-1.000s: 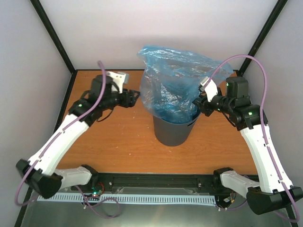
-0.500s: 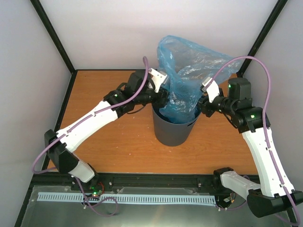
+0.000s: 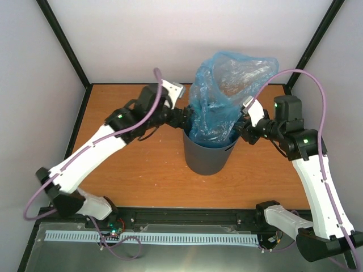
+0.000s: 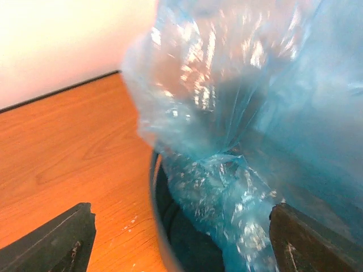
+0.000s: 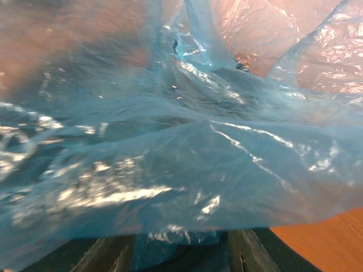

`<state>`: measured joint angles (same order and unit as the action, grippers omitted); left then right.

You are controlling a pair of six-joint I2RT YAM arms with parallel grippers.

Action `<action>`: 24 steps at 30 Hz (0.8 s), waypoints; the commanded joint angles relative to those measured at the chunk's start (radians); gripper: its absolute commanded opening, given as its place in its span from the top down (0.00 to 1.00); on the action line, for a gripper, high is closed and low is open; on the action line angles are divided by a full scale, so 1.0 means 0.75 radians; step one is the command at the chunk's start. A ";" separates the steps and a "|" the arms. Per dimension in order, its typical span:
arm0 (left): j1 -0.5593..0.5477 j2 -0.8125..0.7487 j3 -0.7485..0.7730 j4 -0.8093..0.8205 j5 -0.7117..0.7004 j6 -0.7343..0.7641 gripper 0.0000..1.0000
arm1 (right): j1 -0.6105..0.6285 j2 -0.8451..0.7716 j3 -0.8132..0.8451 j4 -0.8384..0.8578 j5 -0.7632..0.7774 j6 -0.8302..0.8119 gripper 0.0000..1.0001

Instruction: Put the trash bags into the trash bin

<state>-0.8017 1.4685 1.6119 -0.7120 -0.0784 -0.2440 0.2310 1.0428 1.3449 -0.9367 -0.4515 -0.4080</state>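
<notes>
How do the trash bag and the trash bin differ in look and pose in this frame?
The trash bag is light blue, translucent and wrinkled; the trash bin is dark grey and opaque. The trash bin stands upright on the table; the trash bag has its lower part inside the trash bin, and the rest billows above the rim. Both sit mid-table.

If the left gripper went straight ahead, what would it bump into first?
Probably the blue trash bag, bunched right ahead of the open left gripper. The trash bin rim sits just beside and below it.
</notes>
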 commanded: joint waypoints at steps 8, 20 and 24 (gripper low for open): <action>-0.010 -0.397 -0.143 -0.078 0.273 0.112 0.35 | 0.005 -0.135 0.084 -0.257 -0.030 -0.075 0.50; -0.238 -0.065 -0.086 0.135 0.506 0.099 0.50 | 0.006 -0.148 0.221 -0.322 -0.190 -0.017 0.50; -0.238 0.075 0.016 0.132 0.258 0.053 0.50 | 0.005 -0.148 0.201 -0.311 -0.175 -0.005 0.50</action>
<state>-0.9745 1.4685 1.5188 -0.6510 0.2661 -0.1745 0.2310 0.9276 1.4948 -1.1572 -0.5640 -0.4366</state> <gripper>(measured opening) 0.501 0.500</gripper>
